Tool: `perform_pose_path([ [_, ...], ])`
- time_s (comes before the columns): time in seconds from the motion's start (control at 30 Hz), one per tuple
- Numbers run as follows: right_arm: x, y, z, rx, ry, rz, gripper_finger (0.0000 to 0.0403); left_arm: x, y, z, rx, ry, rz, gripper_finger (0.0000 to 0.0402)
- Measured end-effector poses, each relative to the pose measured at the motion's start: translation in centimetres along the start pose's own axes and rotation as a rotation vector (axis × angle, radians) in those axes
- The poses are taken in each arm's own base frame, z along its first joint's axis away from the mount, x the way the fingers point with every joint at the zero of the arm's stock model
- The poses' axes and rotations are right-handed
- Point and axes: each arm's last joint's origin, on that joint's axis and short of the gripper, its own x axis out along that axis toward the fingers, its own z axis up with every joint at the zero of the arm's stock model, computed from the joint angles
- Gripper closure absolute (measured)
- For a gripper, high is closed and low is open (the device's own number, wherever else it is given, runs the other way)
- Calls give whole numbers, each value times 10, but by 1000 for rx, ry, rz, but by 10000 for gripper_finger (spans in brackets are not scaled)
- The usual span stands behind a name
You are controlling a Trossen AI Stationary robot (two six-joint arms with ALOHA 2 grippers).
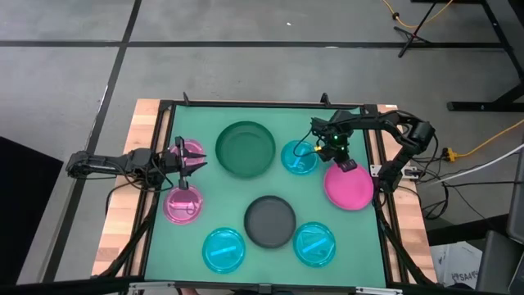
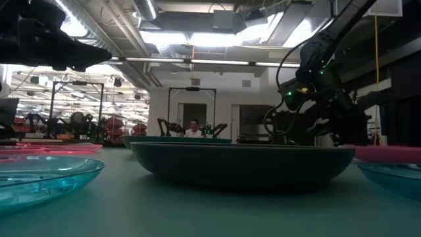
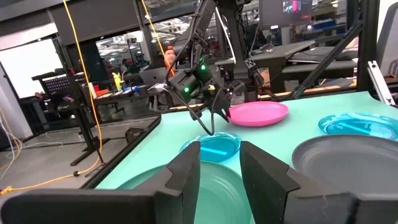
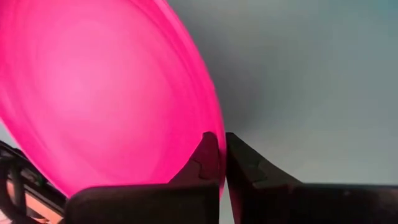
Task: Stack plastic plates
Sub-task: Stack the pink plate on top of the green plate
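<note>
While seven of the eight plastic plates are sitting singly on the green table (image 1: 205, 115), none of them stacked, the right gripper (image 1: 347, 165) is pinching the rim of a pink plate (image 1: 350, 188) at the table's right edge, its two fingers closed down to a sliver with the plate's lip caught between them in the right wrist view. That plate is extending away from the gripper toward the table's near right side, inside the frame. Close beside the right arm is lying a cyan plate (image 1: 299, 157), with the large dark green plate (image 1: 246, 148) further toward the centre. The dark grey plate (image 1: 270, 221) is resting near the front, flanked by two more cyan plates (image 1: 223, 249) (image 1: 315, 244). On the left, the left gripper (image 1: 193, 162) is hovering with its fingers parted and nothing between them, directly above one translucent pink plate (image 1: 191, 152), with another pink plate (image 1: 182, 204) lying just in front of it. Judging by this spread, the stacking is only beginning, and nearly every plate is waiting to be gathered.
</note>
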Motion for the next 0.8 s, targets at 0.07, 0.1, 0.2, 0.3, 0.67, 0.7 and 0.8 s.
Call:
perform_pose_path([
  [0.07,0,0,1,0,-19,14,403,0,0,0,0,0,0,295],
  [0.1,0,1,1,0,-28,20,403,0,0,0,0,0,0,295],
  [0.2,0,1,1,0,-45,31,403,0,0,0,0,0,0,295],
  [0.3,0,1,2,0,-52,37,403,0,0,0,0,0,0,295],
  [0.67,-14,3,5,7,-65,81,403,0,0,0,0,1,0,295],
  [0.7,-19,3,6,7,-66,79,403,0,0,0,0,0,0,295],
  [0.8,-33,2,10,3,-75,67,403,0,0,0,0,0,0,295],
])
